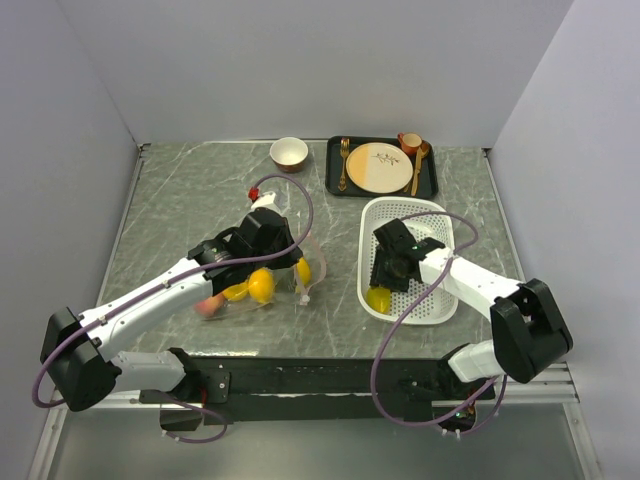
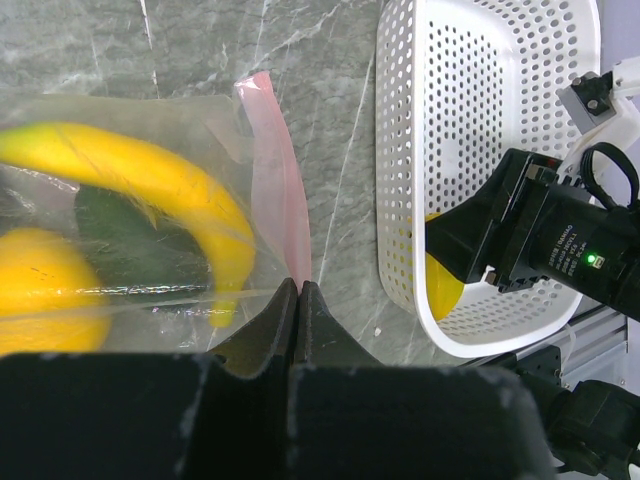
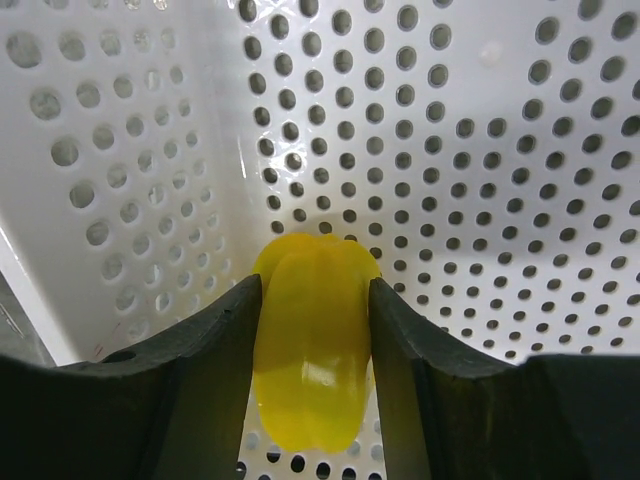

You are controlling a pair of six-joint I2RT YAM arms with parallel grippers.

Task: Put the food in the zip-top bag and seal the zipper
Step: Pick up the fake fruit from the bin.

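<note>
Squeezing yellow fruit [image 3: 310,360] between right jaws in basket [image 3: 500,150], left jaws clamped on zipper [image 2: 285,190]

Robot lab test cell, not home kitchen. Plain pale walls [image 1: 300,60] box in grey marble-look worktop [image 1: 170,210] on three sides. Left arm [image 1: 150,300] and right arm [image 1: 470,280] bolted to black rail [image 1: 300,375] nearer than white basket [image 1: 415,204]; purple cables [image 1: 383,350] loop loose; aluminium framing [image 1: 565,385] alongside. Staged props: black tray [image 1: 335,150] of tableware beyond basket, bowl [image 1: 289,153] further left (glossy plastic fruit [image 1: 261,287] left of basket).
</note>
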